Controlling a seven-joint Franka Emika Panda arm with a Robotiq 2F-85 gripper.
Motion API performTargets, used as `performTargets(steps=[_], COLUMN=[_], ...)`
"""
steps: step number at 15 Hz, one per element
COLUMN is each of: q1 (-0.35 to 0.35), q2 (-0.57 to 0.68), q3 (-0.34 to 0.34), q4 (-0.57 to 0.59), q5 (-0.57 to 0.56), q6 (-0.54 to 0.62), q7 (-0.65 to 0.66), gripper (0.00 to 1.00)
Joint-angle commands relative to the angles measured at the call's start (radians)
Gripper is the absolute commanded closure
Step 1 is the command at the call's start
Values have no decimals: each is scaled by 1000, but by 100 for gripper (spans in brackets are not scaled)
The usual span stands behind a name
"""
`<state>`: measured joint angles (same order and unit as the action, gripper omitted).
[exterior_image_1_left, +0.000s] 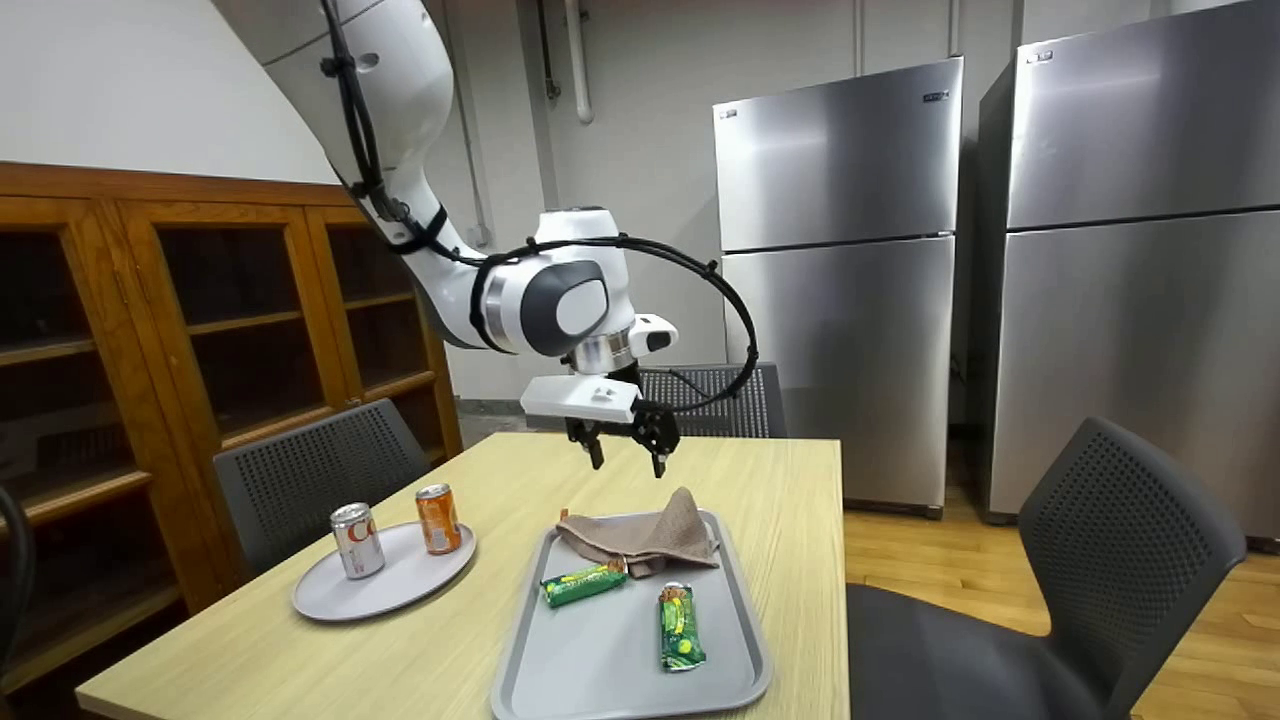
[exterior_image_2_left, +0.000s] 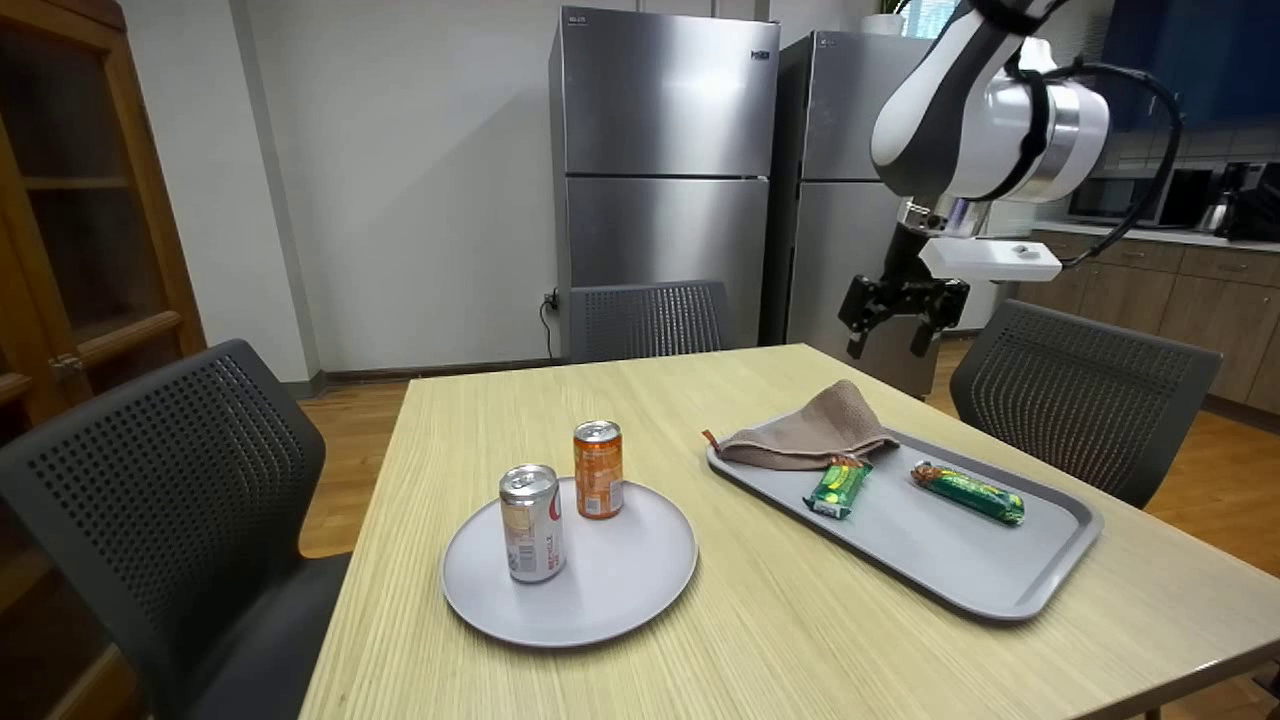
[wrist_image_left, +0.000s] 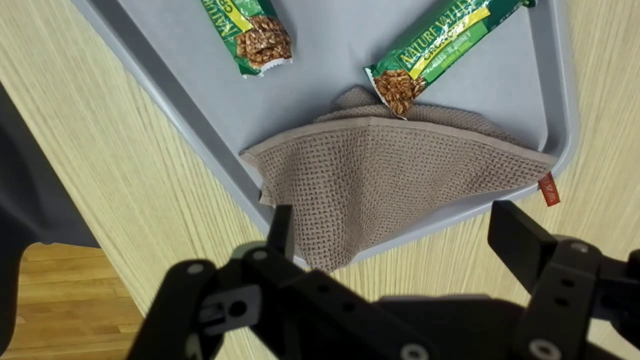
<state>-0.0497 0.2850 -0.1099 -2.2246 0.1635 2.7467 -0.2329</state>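
Item: one brown cloth (wrist_image_left: 370, 170), waffle-woven, loosely folded, red tag (wrist_image_left: 549, 190) at a corner; lies across one end of the grey tray (exterior_image_1_left: 570, 655), part of it standing in a peak. Handling, by my estimate: light, soft, limp, not fragile, the textured weave unlikely to slip. Suggested hold: the raised peak, pinched from both sides. Position: below my gripper (exterior_image_1_left: 628, 462) and apart from it; in the wrist view the peak appears between my fingertips, nearer one finger (wrist_image_left: 283, 227) than the other, the rest of the fabric spreading ahead. Gripper: fingers spread wide, nothing held. Neighbours: one green-wrapped snack bar (wrist_image_left: 442, 47), its end overlapping the cloth's edge in the wrist view; a second snack bar (wrist_image_left: 252, 35), lying apart from it.
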Motion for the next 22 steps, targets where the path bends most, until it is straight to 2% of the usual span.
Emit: performTargets(steps=[1,10,22], q1=[-41,-69,-69], q2=[80,232,405], q3=[42,66,62], q4=[80,221,392], q5=[-8,-20,-46], q6=[2,-2,-22], q7=[35,46,70], gripper=[0,0,0])
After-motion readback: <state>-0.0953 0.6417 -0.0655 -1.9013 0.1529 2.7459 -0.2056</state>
